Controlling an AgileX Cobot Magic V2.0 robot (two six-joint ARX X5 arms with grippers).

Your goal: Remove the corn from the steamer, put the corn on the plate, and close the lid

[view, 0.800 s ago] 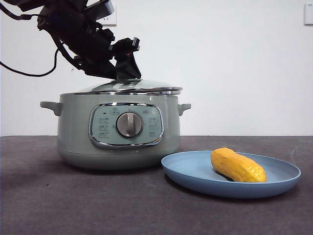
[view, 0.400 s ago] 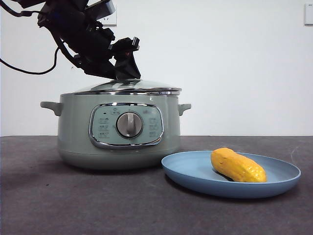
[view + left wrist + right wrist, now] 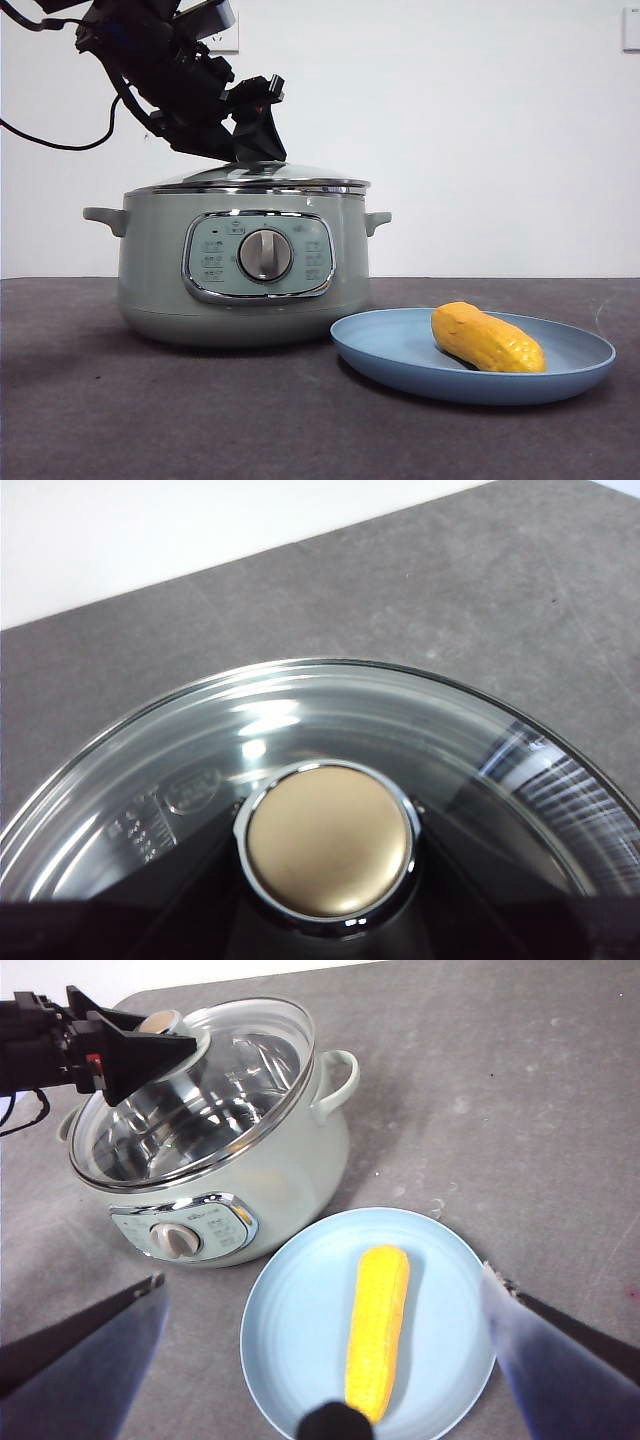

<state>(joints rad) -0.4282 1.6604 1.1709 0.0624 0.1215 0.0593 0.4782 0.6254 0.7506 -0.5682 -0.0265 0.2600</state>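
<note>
The glass lid lies on the sage-green steamer, its chrome rim level on the pot. My left gripper reaches down from the upper left and is shut on the lid's knob, dark jaws on both sides of it. From the right wrist view the same gripper holds the knob over the steamer. The yellow corn lies on the light-blue plate, to the right of the pot. My right gripper hangs open above the plate and the corn, holding nothing.
The steamer and plate stand on a dark grey tabletop before a white wall. Cables trail from the left arm at the upper left. The steamer's side handle faces the open table beyond the plate.
The lid has stayed on the steamer's rim, with the left gripper still on the knob. Corn and plate have not moved.
</note>
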